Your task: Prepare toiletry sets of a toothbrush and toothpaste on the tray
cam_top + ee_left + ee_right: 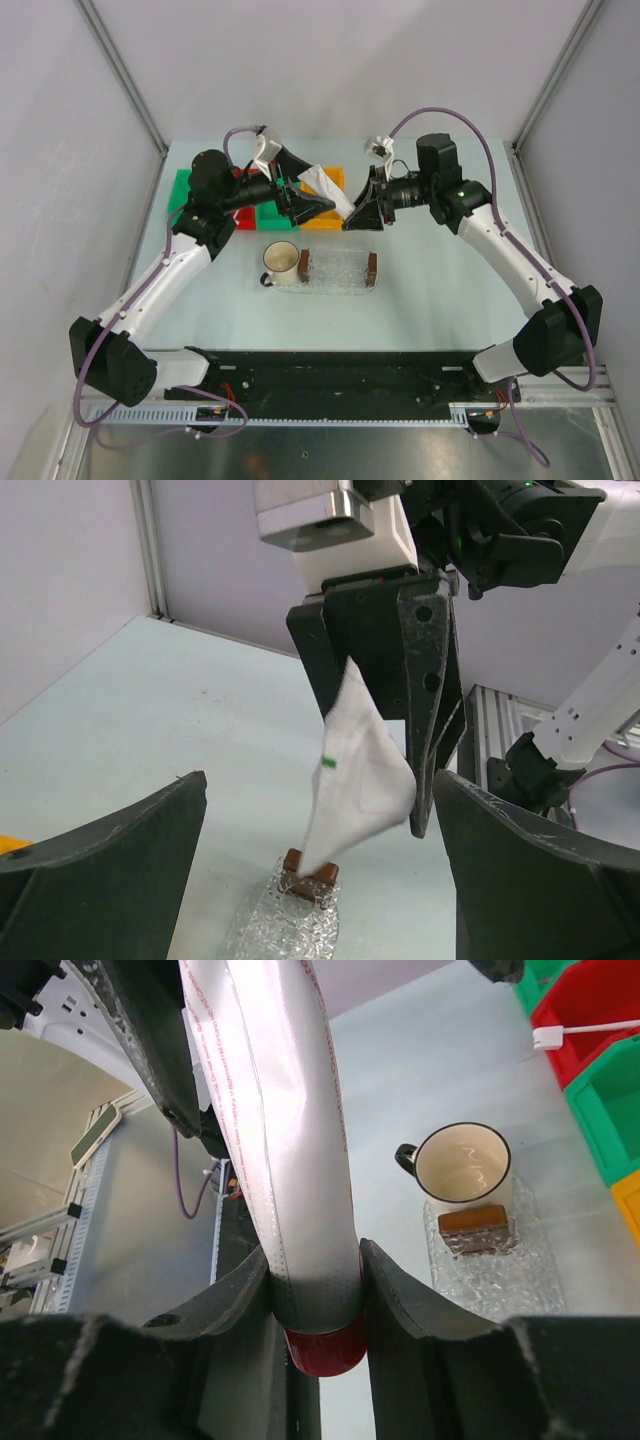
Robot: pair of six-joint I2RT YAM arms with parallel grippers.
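Right hand (315, 1278): two dark fingers clamped on the cap end of the toothpaste (290, 1140), held in the air over the worktop (440, 290) behind the tray (340, 272), with the flat end slanting up towards the bins. Toothpaste, one: soft silvery-white tube with a dark red cap below the fingers and a crimped flat tail. A line of red lettering runs along its seam, too small to read, and there is one short green mark near the tail. Left hand (305, 203): fingers spread wide apart, holding nothing, facing the tube just beside the right hand. Tray, one: clear, bubbly plastic, with two dark brown blocks, one at each short end. Mug (281, 262), one: cream with a dark rim, standing on the tray's left end. Bins, four in sight: two green (180, 190), one red (600, 1000), one orange (330, 178). Toothbrush (590, 1030), one: a slim white piece lying in the red bin.
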